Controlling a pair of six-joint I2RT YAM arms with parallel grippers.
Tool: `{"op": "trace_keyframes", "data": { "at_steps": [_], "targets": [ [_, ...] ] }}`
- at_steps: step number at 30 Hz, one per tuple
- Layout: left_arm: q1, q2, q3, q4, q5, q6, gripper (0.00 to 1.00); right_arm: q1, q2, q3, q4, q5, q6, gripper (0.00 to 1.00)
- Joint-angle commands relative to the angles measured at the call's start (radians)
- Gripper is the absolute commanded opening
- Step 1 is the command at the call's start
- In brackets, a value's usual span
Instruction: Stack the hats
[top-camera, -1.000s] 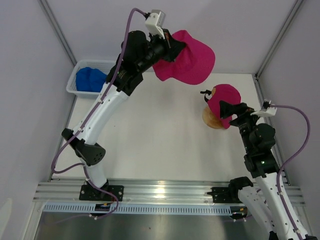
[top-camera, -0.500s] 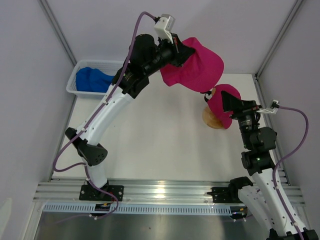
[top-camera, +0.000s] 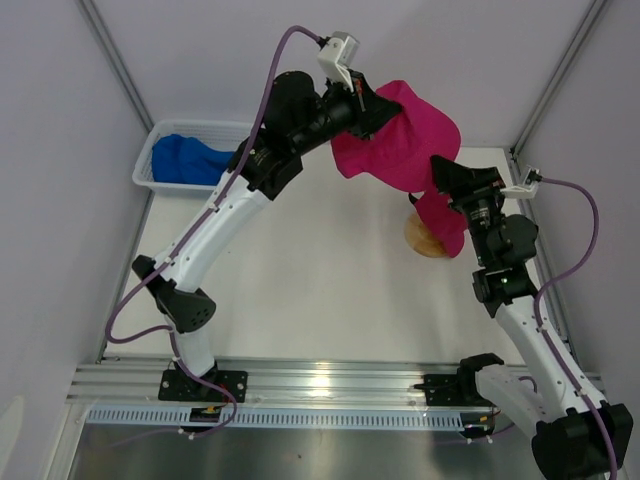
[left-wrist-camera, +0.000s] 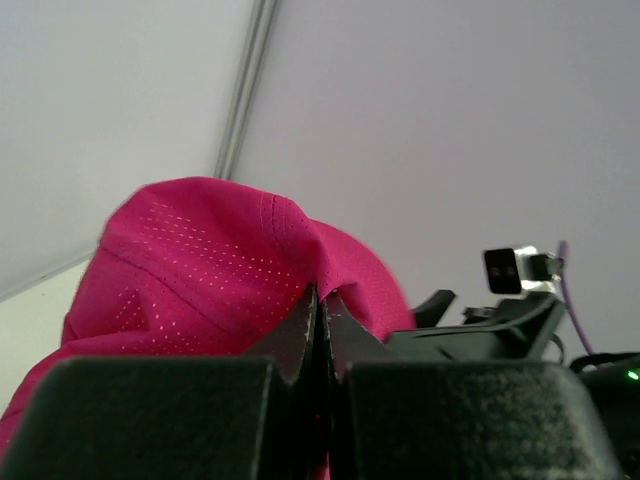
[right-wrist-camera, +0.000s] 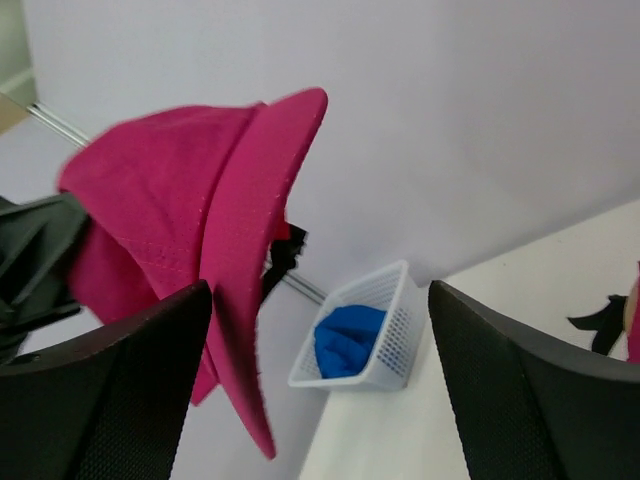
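Note:
My left gripper (top-camera: 372, 103) is shut on the crown fabric of a magenta hat (top-camera: 410, 145) and holds it in the air, just above and left of the stand. The left wrist view shows the jaws pinched together on this hat (left-wrist-camera: 200, 280). A second magenta hat (top-camera: 442, 215) sits on the round wooden stand (top-camera: 420, 242), partly hidden by the held hat and my right arm. My right gripper (top-camera: 447, 176) is open and empty, raised beside the held hat (right-wrist-camera: 180, 230), whose brim hangs by its left finger (right-wrist-camera: 110, 400). Blue hat fabric (top-camera: 185, 160) lies in the basket.
The white mesh basket (top-camera: 143, 178) stands at the back left corner and also shows in the right wrist view (right-wrist-camera: 400, 310). Metal frame posts rise at the back left and back right. The two arms are close together above the stand.
My left arm has carried the magenta hat rightward, to above the stand. My right gripper has lifted off the hat on the stand and risen toward the held hat.

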Motion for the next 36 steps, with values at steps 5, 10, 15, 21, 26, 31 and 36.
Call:
{"op": "trace_keyframes", "data": {
  "at_steps": [5,10,15,21,26,31,36],
  "targets": [
    [-0.037,0.037,0.018,0.019,0.058,0.049,0.01,-0.059,-0.021,0.086,0.013,-0.014,-0.022,0.46],
    [-0.038,0.060,0.011,-0.017,0.101,0.069,0.01,-0.158,-0.046,0.071,-0.036,-0.056,-0.001,0.10],
    [-0.037,0.085,0.006,0.000,0.128,0.069,0.02,-0.317,-0.040,0.043,-0.025,-0.178,0.085,0.00],
    [-0.035,0.120,0.009,0.016,0.090,0.069,0.35,-0.536,-0.062,-0.096,0.004,-0.304,0.270,0.00],
    [-0.008,0.114,-0.008,0.005,0.044,0.063,0.54,-0.632,-0.072,-0.239,0.103,-0.373,0.313,0.00],
    [0.048,0.080,-0.089,0.011,0.049,0.028,0.58,-0.633,-0.077,-0.284,0.094,-0.353,0.271,0.00],
    [0.101,0.041,-0.285,0.081,0.018,-0.027,0.58,-0.635,-0.072,-0.288,-0.001,-0.298,0.205,0.00]
  ]
}}
